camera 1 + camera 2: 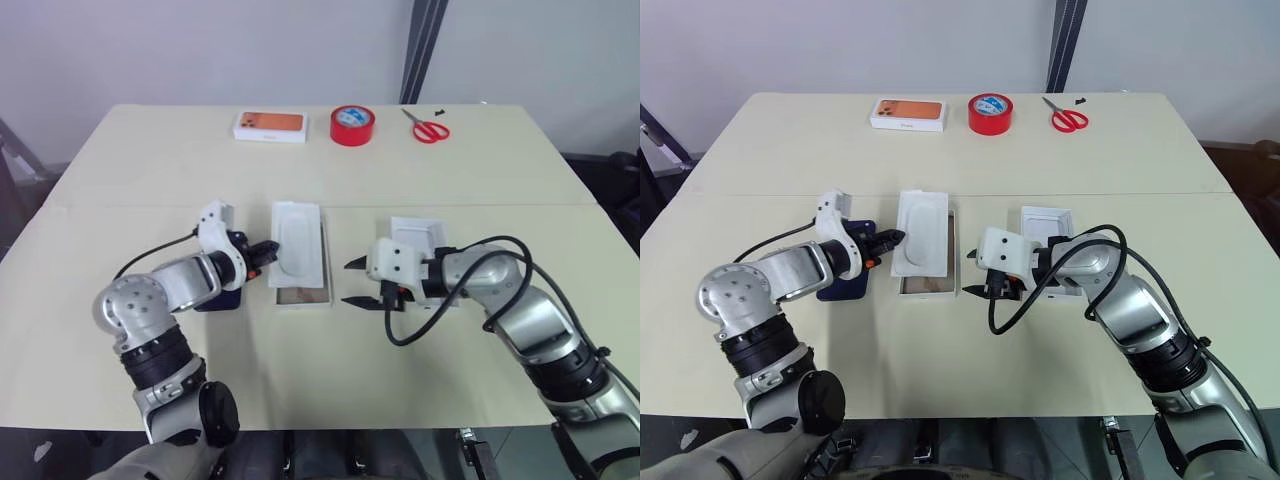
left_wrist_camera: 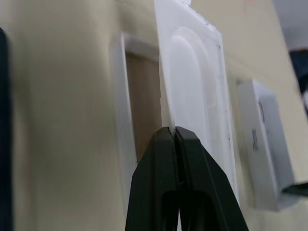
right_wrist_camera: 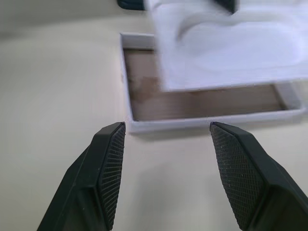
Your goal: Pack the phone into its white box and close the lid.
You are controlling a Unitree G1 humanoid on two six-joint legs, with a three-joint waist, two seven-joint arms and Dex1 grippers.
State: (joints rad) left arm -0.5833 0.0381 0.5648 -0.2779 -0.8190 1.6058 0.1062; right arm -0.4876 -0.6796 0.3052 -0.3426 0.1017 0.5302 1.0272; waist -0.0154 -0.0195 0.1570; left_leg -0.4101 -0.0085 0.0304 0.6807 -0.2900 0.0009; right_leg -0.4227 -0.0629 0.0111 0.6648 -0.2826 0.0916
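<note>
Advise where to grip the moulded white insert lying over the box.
Pinch the insert by the thin flat rim of its long edge, from the robot's left, where the left gripper is shut on it. The domed centre gives little to pinch, and that rim sits raised above the white box.

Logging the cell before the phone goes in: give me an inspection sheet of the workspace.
Surface: beige table, seam across it.
Job's things: white box open, white insert askew over it; phone beside it, under the left arm; lid on its other side.
Clutter: orange-pictured box, red tape roll, red scissors at the far edge.
Claws: left claw shut on the insert's edge; right claw open, holding nothing.
Cables: black cable looped off the right arm.
Surroundings: grey wall.
</note>
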